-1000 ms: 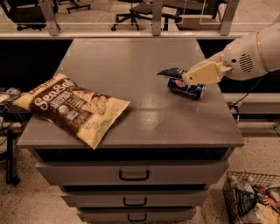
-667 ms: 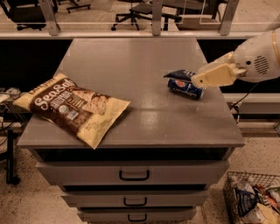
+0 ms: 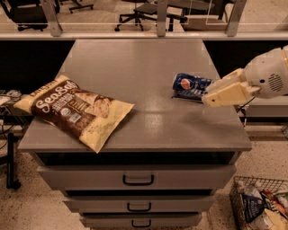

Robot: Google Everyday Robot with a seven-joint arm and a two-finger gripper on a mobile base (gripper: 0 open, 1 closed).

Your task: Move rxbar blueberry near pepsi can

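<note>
Two things lie on, and a third is held over, the flat grey desk (image 3: 148, 63), which has stacked drawers (image 3: 90, 177) below its top. Toward 8 o'clock of the top sprawls a large crinkled brown-and-cream chip bag (image 3: 76, 110), one corner hanging over the front edge. It is well apart from the other two and out of their way. Toward 3 o'clock a blue, logo-marked pepsi can (image 3: 188, 82) lies on its side. Just beside it, at its 5 o'clock, is the small flat dark navy rxbar blueberry (image 3: 192, 94) with pale lettering; whether bar and can touch cannot be told.

A cream-coloured pincer (image 3: 208, 99) on a white rounded arm (image 3: 270, 74) reaches in from 3 o'clock, its tip gripping the bar's right end. It is closed on the bar. Black office chairs (image 3: 148, 11) stand past the desk at 12 o'clock, and a wire basket (image 3: 256, 181) of packets sits on the floor at 5 o'clock.

A second ago the pincer lay over the can's right part, farther in across the desk. It has since drawn back toward 3 o'clock with the bar, so the can's logo shows more fully. The chip bag has not moved.
</note>
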